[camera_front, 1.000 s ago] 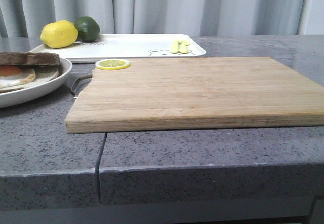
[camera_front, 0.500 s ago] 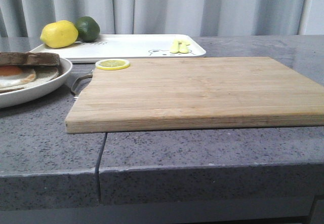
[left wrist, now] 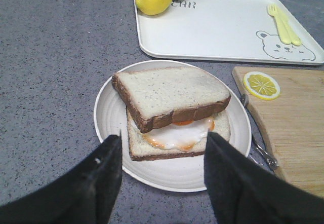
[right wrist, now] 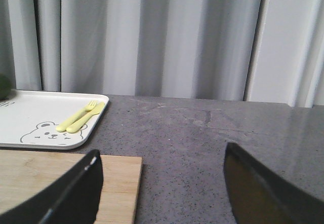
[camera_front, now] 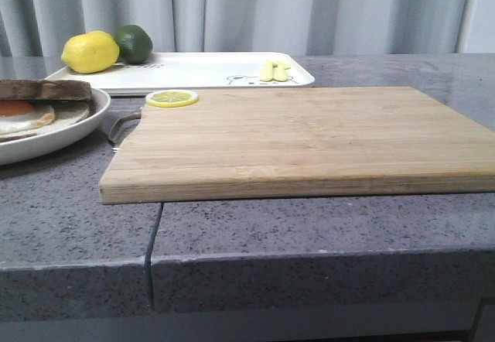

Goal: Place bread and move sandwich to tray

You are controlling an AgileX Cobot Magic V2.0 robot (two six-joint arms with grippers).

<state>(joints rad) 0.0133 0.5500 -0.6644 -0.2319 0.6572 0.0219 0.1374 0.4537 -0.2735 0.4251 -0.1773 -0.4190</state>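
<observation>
The sandwich, bread on top, sits in the white plate at the counter's left, near side of the tray. The left gripper hovers over it, released, fingers straddling the sandwich; the right gripper, also spread and empty, is farther off.

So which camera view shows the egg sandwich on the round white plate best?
The left wrist view: the whole egg sandwich shows from above, both slices and yolk. The front view catches only its side at the picture's edge. The right wrist view does not show it.
</observation>
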